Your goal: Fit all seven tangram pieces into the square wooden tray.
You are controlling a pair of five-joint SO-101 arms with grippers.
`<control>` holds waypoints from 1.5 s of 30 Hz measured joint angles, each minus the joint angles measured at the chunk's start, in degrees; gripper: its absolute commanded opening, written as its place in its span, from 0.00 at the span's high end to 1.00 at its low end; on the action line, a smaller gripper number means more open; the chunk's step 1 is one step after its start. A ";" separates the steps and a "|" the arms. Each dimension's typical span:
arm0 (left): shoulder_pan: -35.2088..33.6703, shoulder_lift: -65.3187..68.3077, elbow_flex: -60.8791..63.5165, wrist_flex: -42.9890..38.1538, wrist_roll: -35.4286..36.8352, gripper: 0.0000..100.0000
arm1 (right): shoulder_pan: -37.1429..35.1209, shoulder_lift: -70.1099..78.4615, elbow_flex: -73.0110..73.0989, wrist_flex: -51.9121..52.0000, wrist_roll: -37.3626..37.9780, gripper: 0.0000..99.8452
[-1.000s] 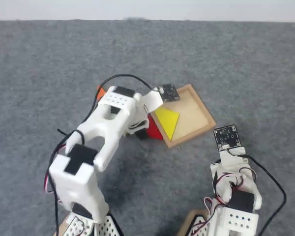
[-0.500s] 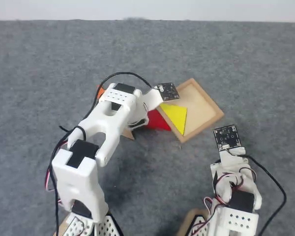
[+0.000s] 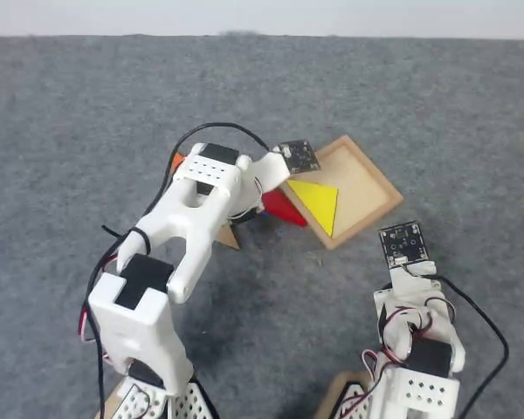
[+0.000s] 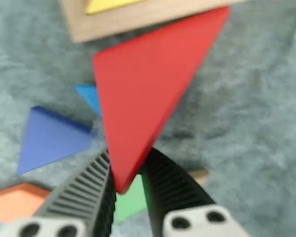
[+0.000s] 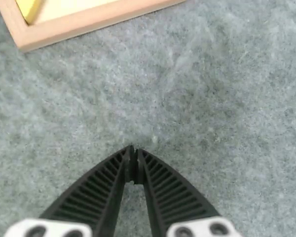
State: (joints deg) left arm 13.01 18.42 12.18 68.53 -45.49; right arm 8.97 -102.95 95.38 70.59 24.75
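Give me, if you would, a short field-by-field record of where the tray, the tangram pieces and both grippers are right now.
Tray: holds yellow triangle
Left gripper: shut on red triangle, next to the tray's rim
Right gripper: shut, empty, over gray mat
Loose on mat: blue triangle, orange piece, green piece
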 measured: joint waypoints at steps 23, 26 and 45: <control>12.48 -0.70 -9.32 -2.37 12.48 0.97 | 0.00 0.00 0.00 0.00 0.00 0.99; 12.84 -0.70 -9.32 -6.68 17.32 0.97 | 0.00 0.00 0.00 0.00 0.00 0.99; 8.97 -1.05 5.45 -5.01 18.64 0.99 | 0.00 0.00 0.00 0.00 0.00 0.99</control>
State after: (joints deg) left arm 21.98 17.36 17.63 63.52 -26.86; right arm 8.97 -102.95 95.38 70.59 24.75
